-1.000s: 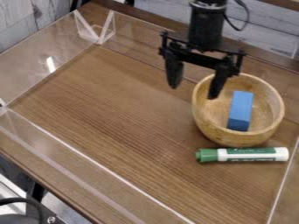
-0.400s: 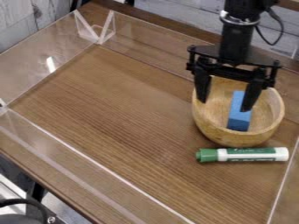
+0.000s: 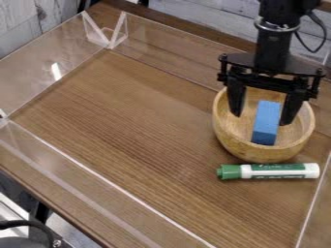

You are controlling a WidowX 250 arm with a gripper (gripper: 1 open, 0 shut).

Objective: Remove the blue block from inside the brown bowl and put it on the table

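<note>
The blue block (image 3: 265, 123) lies inside the brown bowl (image 3: 246, 145) at the right side of the table (image 3: 130, 126). My gripper (image 3: 269, 108) hangs directly over the bowl, open, with one black finger on each side of the block's far end. Its fingertips (image 3: 239, 105) reach down to about rim level. Nothing is held between them.
A green-and-white marker (image 3: 268, 171) lies on the wood just in front of the bowl. Low clear acrylic walls (image 3: 77, 44) run around the tabletop. A clear triangular stand (image 3: 104, 31) sits at the back left corner.
The gripper has travelled right from beside the bowl's left rim to a spot over the block, and has come slightly lower. Its jaws stayed open. Block and bowl have not moved.
</note>
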